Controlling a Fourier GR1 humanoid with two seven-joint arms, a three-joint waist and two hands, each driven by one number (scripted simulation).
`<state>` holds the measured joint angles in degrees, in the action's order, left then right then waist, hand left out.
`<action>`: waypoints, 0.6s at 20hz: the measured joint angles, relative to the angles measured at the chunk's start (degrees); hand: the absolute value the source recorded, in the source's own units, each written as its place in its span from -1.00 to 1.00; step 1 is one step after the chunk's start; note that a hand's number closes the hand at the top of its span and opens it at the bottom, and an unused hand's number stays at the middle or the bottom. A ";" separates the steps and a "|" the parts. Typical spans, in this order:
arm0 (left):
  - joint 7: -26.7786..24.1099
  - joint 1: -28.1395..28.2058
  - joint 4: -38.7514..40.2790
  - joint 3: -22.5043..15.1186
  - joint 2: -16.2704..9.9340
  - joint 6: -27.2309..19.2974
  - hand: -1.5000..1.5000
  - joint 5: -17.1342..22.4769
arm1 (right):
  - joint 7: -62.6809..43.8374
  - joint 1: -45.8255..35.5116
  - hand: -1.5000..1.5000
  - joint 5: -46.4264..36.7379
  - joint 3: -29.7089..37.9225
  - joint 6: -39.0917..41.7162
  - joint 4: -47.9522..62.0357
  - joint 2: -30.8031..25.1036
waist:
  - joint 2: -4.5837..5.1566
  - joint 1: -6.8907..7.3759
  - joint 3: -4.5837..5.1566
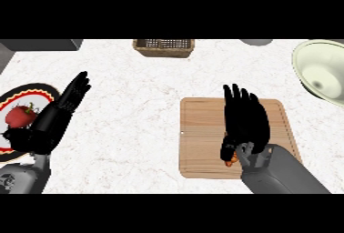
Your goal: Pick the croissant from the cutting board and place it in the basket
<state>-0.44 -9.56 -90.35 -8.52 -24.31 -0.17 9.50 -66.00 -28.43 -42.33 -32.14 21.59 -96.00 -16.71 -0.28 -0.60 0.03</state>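
A wooden cutting board (199, 136) lies on the counter right of centre. My right hand (246, 125) lies over it, open, with its fingers straight and pointing away from me. Only a small orange bit of the croissant (230, 162) shows, under the thumb at the heel of the hand. The rest of it is hidden, and I cannot see any finger curled round it. The dark woven basket (163, 47) stands at the far edge of the counter, well beyond the board. My left hand (59, 113) rests open at the left, fingers up.
A plate (35, 89) with a dark rim holds a red tomato (20, 116) at the left edge, partly under my left hand. A large pale bowl (322, 68) sits at the far right. Grey objects show at the top left corner (40, 44) and top right (256, 42).
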 measured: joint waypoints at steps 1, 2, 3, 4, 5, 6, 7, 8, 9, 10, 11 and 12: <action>-0.08 -0.17 0.31 -0.04 0.24 0.12 0.00 -0.23 | 0.46 1.14 -1.00 -1.21 0.00 -0.16 -0.23 -0.03 | 0.04 0.02 -0.01; -0.25 -0.12 0.49 -0.20 0.58 0.14 0.00 -0.59 | 0.72 1.86 -1.00 -2.40 0.07 -0.24 -0.39 0.19 | 0.07 0.07 -0.01; -0.47 0.13 0.49 0.00 0.67 0.41 0.00 -0.54 | 1.15 2.88 -1.00 -3.46 0.29 -0.27 -0.69 0.04 | 0.09 0.13 0.00; 0.25 -0.16 0.01 -0.14 0.93 0.31 0.00 -0.84 | 1.73 3.68 -1.00 -4.38 0.66 -0.30 -0.68 0.07 | 0.11 0.19 -0.01; 0.28 -0.38 0.19 0.05 1.10 0.68 0.00 -0.82 | 2.21 3.97 -1.00 -5.17 1.26 -0.27 -0.61 0.41 | 0.14 0.25 -0.02; 0.44 -0.74 0.44 0.37 1.21 0.99 0.00 -0.83 | 3.00 5.09 -1.00 -6.20 1.46 -0.42 -0.43 0.33 | 0.15 0.28 -0.01; 0.73 0.15 -0.70 0.10 1.64 0.75 0.00 -1.25 | 3.46 5.67 -1.00 -7.03 1.72 -0.42 -0.42 0.80 | 0.16 0.39 -0.02; 0.88 -0.05 -0.54 0.18 1.93 0.81 0.00 -1.67 | 3.91 6.99 -1.00 -7.98 1.71 -0.53 -1.11 1.05 | 0.17 0.39 -0.02; 0.36 0.23 -0.31 0.02 2.58 0.72 0.00 -2.33 | 4.26 7.61 -1.00 -8.94 1.76 -0.65 -1.28 1.86 | 0.18 0.42 -0.02; 0.43 0.39 -0.28 0.44 2.69 1.14 0.00 -2.35 | 4.79 8.05 -1.00 -9.79 2.05 -0.72 -0.92 2.56 | 0.20 0.48 -0.02; 0.05 0.14 0.31 0.97 2.64 1.76 0.00 -2.33 | 4.91 8.50 -1.00 -10.96 1.75 -1.07 -0.79 3.82 | 0.21 0.49 -0.02; 1.13 -0.32 -0.35 1.19 2.85 1.93 0.00 -2.27 | 5.44 8.95 -1.00 -11.20 2.45 -0.81 -1.84 4.02 | 0.22 0.50 -0.02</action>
<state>0.68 -9.87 -90.70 -7.32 -21.46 1.77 7.23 -60.56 -19.48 -53.53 -29.69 20.78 -97.83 -12.69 -0.06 -0.10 0.00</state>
